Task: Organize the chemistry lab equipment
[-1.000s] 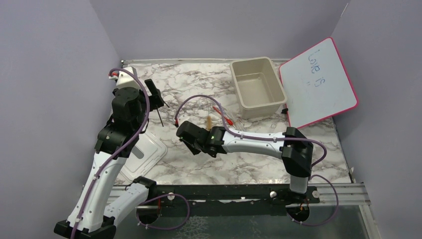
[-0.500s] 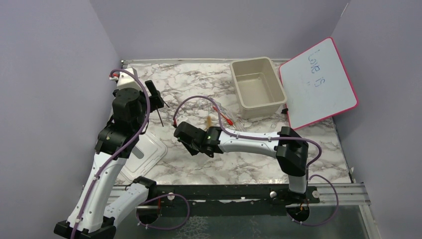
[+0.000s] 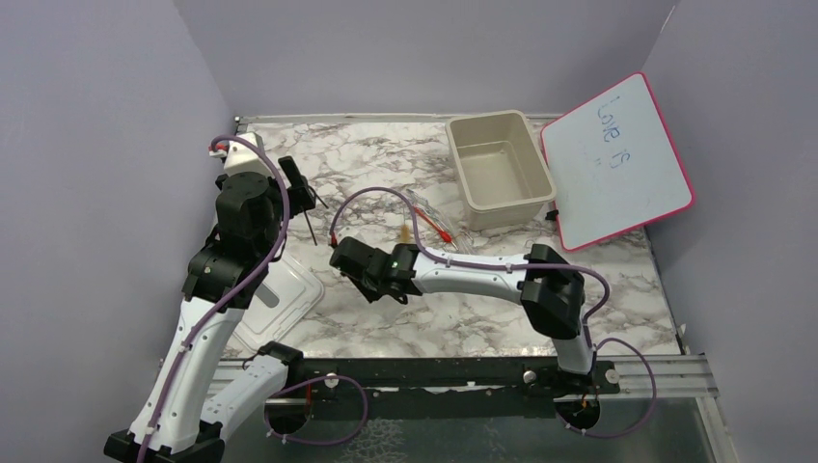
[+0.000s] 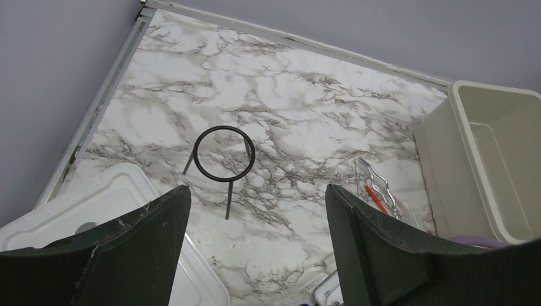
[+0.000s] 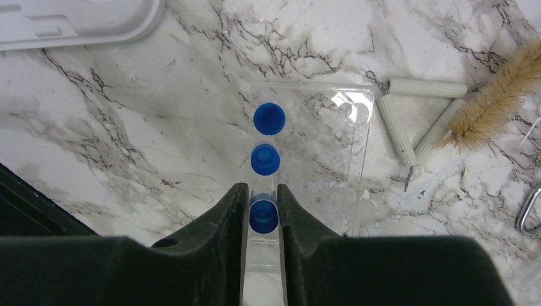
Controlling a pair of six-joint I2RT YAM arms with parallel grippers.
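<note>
Right wrist | right hand point(image 5: 261, 194) over blue-capped tube point(image 5: 263, 217) | shifted left since earlier (left hand point(image 4: 256, 194) spread)

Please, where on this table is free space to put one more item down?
Free: the far marble between the black wire ring and the beige tub; also the near strip in front of the right forearm, right of the white lid. Crowded: the middle, near the tub, where brush, dropper and tube rack lie.
</note>
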